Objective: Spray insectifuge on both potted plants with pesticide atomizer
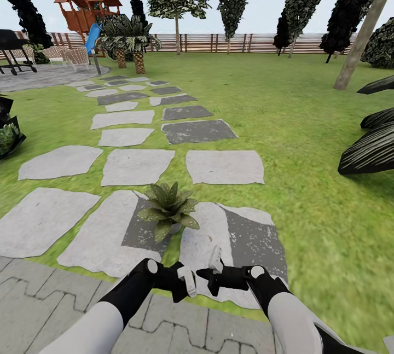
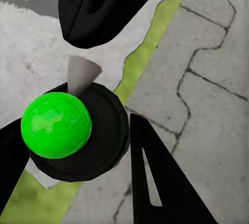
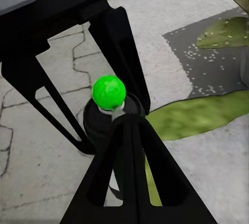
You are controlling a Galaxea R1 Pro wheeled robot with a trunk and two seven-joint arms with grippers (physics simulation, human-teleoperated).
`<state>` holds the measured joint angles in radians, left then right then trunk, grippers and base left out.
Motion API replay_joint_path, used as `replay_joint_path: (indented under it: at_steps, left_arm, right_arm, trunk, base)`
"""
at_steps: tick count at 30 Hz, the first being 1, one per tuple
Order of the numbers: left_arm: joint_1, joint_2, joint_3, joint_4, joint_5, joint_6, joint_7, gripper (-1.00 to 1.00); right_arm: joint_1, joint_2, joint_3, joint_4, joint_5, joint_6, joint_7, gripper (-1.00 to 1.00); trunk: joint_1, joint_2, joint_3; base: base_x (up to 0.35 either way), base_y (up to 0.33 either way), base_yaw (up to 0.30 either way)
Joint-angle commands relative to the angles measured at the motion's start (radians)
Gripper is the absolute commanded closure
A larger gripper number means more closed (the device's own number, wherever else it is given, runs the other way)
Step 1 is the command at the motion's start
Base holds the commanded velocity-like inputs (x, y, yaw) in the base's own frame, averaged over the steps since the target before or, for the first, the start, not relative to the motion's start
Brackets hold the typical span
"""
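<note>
Nearest, the left end effector (image 3: 122,130) was clenched on the atomizer (image 3: 109,93), its body mostly hidden. The right end effector (image 1: 186,283) stood closed and empty beside it. Beyond, one potted plant (image 1: 168,207) sat between stepping stones (image 1: 137,166), pot barely visible.

stepping stones (image 1: 135,167): rough mottled grey stone | fence (image 1: 230,42): brown slatted wood | near paving (image 1: 49,294): matt grey, cracked-looking joints | atomizer (image 2: 57,125) cap: glossy green, plastic-looking | gripper fingers (image 3: 129,177): matt black
</note>
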<state>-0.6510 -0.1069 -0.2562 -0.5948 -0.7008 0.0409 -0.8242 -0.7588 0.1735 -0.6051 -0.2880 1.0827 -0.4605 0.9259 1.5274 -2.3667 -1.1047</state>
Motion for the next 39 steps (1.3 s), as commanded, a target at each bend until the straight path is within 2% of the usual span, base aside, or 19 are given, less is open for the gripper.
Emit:
replay_joint_path:
  at_steps: [1,8,16,19,22,25,27,29,33,34,37,39]
  left_arm:
    - [0.000,0.000,0.000,-0.002,-0.003,0.004,-0.004,1.00]
    - [0.000,-0.013,0.002,-0.002,-0.002,0.004,-0.004,1.00]
    - [0.000,-0.014,0.000,0.000,-0.002,0.004,-0.003,1.00]
    - [-0.001,-0.010,-0.001,0.009,-0.002,0.003,-0.001,1.00]
    - [-0.001,0.005,0.001,0.012,-0.004,0.000,-0.001,1.00]
    - [0.001,0.064,0.002,0.013,-0.001,-0.001,0.000,1.00]
    - [0.006,0.129,0.003,0.019,0.000,-0.002,0.000,1.00]
    - [0.008,0.176,0.004,0.041,0.000,-0.006,0.000,1.00]
    - [0.009,0.279,0.005,0.118,-0.002,-0.088,0.001,1.00]
    - [0.009,0.303,0.005,0.135,-0.002,-0.098,0.001,1.00]
    - [0.010,0.341,0.005,0.172,-0.004,-0.109,0.002,1.00]
    - [0.011,0.351,0.005,0.185,-0.008,-0.110,0.002,1.00]
  right_arm:
    - [-0.001,0.001,-0.008,-0.002,0.008,-0.003,0.004,1.00]
    - [-0.001,0.001,-0.008,0.001,0.008,-0.003,0.004,1.00]
    - [-0.001,0.001,-0.008,0.004,0.008,-0.003,0.004,1.00]
    - [-0.001,0.001,-0.008,0.004,0.008,-0.003,0.004,1.00]
    - [-0.001,0.001,-0.008,0.003,0.008,-0.003,0.004,1.00]
    - [-0.001,0.001,-0.008,0.004,0.008,-0.003,0.004,1.00]
    - [-0.001,0.001,-0.008,0.004,0.009,-0.003,0.003,1.00]
    - [-0.001,0.001,-0.008,0.004,0.009,-0.003,0.002,1.00]
    - [-0.001,0.001,-0.006,0.003,0.011,-0.003,-0.001,1.00]
    - [-0.001,0.001,-0.006,0.003,0.011,-0.003,-0.003,-1.00]
    - [-0.001,0.001,-0.006,0.001,0.012,-0.004,-0.005,-1.00]
    - [-0.001,0.001,-0.008,-0.001,0.013,-0.004,-0.006,-1.00]
  trunk:
    - [0.000,0.000,-0.001]
    - [0.000,0.000,-0.001]
    - [0.000,0.000,-0.001]
    - [0.000,0.000,-0.001]
    - [0.000,0.000,-0.001]
    - [0.000,0.000,-0.001]
    - [0.000,0.000,-0.001]
    - [0.000,0.000,-0.001]
    - [0.000,0.000,-0.001]
    - [0.000,0.000,-0.001]
    - [0.000,0.000,-0.001]
    - [0.000,0.000,-0.001]
  base:
    - [0.000,0.000,0.000]
    - [0.000,0.000,0.000]
    - [0.000,0.000,0.000]
    - [0.000,0.000,0.000]
    - [0.000,0.000,0.000]
    - [0.000,0.000,0.000]
    - [0.000,0.000,0.000]
    - [0.000,0.000,0.000]
    - [0.000,0.000,0.000]
    - [0.000,0.000,0.000]
    - [0.000,0.000,0.000]
    - [0.000,0.000,0.000]
